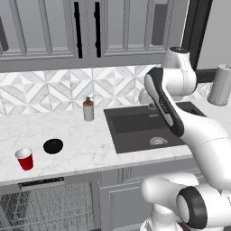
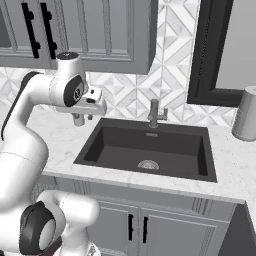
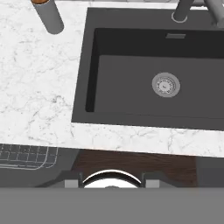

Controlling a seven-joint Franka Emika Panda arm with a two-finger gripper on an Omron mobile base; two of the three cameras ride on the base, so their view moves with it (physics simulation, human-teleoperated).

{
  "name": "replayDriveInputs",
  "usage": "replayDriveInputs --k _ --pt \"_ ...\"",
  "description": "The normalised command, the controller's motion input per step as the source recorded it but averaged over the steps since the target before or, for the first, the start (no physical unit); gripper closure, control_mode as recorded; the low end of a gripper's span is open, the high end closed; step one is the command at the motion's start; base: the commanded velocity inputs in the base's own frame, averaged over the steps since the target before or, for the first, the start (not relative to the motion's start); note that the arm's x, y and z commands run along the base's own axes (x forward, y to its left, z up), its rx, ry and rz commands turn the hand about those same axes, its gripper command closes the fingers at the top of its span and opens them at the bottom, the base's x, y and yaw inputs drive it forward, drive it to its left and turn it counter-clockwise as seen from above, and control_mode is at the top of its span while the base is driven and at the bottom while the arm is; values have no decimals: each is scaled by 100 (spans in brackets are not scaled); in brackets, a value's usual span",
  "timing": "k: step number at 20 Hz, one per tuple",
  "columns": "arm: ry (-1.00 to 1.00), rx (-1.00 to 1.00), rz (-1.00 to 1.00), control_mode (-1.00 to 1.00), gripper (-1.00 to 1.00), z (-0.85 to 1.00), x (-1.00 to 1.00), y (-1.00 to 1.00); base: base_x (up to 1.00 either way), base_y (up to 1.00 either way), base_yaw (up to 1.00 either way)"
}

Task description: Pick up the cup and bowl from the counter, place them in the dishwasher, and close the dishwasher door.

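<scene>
Task status: barely begun, judged from positions alone.

Landmark: sink (image 1: pixel 149 126), dark, rectangular, set into the counter (image 1: pixel 81 144).

Cup (image 1: pixel 25 159): red, upright on the counter, well to the left of the sink, near the front edge. Not yet picked up.

Bowl (image 1: pixel 53 145): black, on the counter between cup and sink, just beside the cup, apart from it. Not yet picked up.

Soap dispenser (image 1: pixel 88 109): grey, upright, close to the sink's left rear corner, by the backsplash. No part of the task.

Dishwasher (image 1: pixel 45 203): below the counter, left of the sink, under cup and bowl. Wire rack exposed, so judged open; door panel itself not made out. Nothing seen loaded in the visible part of the rack. Rack corner also caught in the hand view, lower left.

Gripper (image 2: pixel 79 120): held high near the sink's left rim, well apart from cup and bowl. Fingers too small and blurred to read; state impossible to tell. Nothing seen held.

Remaining, as judged: both pickups, both placements in the rack, closing of the door.

Risk noted: cup light and tapered, likely to tip if nudged.
</scene>
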Motion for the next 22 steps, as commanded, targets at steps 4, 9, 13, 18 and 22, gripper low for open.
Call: replayDriveInputs --k 4,9,13,18,22 --pt "0 1 1 -100 -100 -7 -28 2 0 0 0" --pt "9 11 11 -100 -100 -46 -63 37 0 0 0" --pt "5 4 6 -100 -100 -61 -27 88 0 0 0" --pt "0 -9 -11 -100 -100 -11 0 100 0 0 0" --pt "4 -15 -16 -100 -100 -24 17 100 0 0 0"
